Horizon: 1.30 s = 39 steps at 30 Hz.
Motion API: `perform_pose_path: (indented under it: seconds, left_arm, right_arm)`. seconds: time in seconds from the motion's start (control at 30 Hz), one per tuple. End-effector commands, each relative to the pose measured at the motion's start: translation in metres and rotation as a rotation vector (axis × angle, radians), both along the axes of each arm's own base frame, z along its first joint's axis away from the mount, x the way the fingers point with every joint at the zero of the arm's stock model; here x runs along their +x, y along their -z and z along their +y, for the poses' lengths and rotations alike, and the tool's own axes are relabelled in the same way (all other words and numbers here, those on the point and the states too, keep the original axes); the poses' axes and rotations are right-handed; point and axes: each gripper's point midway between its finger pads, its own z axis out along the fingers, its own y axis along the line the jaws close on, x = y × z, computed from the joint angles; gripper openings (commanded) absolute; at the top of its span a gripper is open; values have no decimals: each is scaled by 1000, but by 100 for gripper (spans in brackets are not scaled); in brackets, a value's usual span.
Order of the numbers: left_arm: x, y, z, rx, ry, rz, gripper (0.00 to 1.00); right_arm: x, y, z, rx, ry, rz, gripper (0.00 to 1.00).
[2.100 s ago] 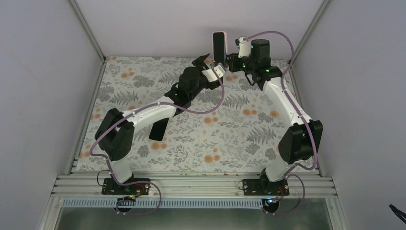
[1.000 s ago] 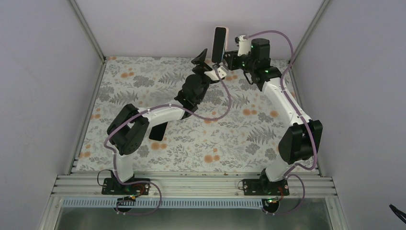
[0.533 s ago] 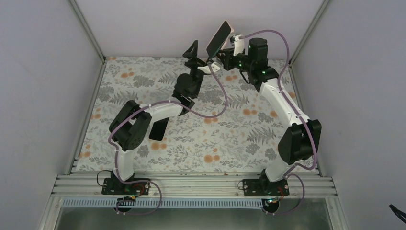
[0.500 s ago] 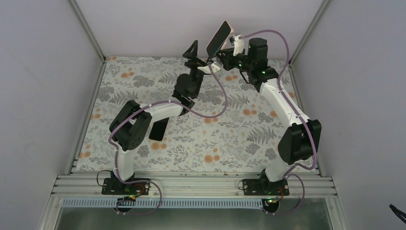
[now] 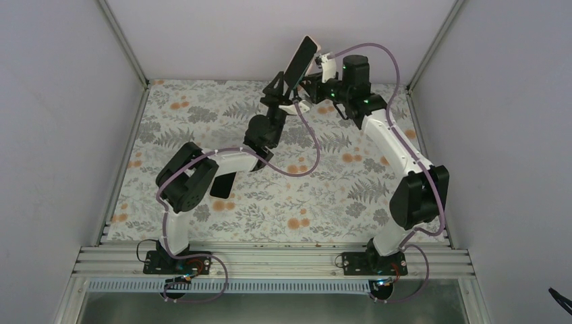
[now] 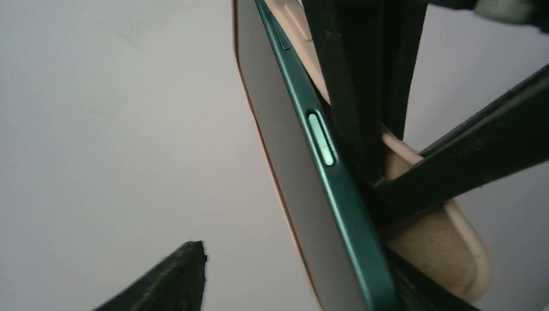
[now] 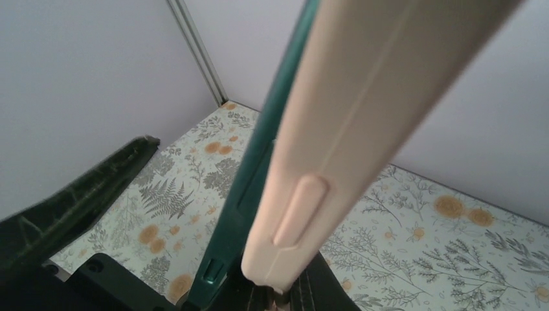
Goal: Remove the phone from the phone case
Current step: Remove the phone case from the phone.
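Note:
The phone (image 5: 299, 59), dark screen and green edge, sits in a peach case and is held in the air at the back, tilted to the right. My right gripper (image 5: 311, 86) is shut on its lower end. In the right wrist view the green phone edge (image 7: 259, 162) stands slightly apart from the peach case (image 7: 336, 155), gripped at the right gripper (image 7: 285, 297). My left gripper (image 5: 278, 91) is open just left of the phone's lower part. In the left wrist view the phone (image 6: 304, 194) and case (image 6: 440, 253) lie between the left gripper's (image 6: 298, 288) spread jaws.
A floral mat (image 5: 337, 189) covers the table. A flat black rectangle (image 5: 222, 184) lies on it under the left arm. Grey walls and metal posts (image 5: 125, 47) close in the back and sides.
The right gripper has tilted the phone to the right and carried it leftward. The left gripper has risen from below and now straddles the phone's lower part, still open.

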Motion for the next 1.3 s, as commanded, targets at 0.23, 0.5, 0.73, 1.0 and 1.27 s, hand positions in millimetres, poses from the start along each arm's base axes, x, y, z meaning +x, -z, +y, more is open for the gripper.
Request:
perform_pose_path:
  seconds: [0.23, 0.5, 0.73, 1.0, 1.27]
  left_arm:
    - [-47, -43, -35, -15, 141, -212, 40]
    - [-50, -39, -52, 10, 150, -234, 30]
    - [-50, -36, -53, 5, 138, -229, 11]
    - [-62, -46, -43, -30, 168, -142, 3]
    - [-85, -50, -24, 2, 180, 43, 2]
  right_arm:
    - [-55, 33, 58, 9, -300, 146, 3]
    - [-56, 39, 61, 6, -318, 166, 3]
    - [-55, 42, 59, -5, -307, 162, 3]
    - [-2, 61, 2, -211, 10, 98, 3]
    - [44, 80, -89, -531, 331, -1, 3]
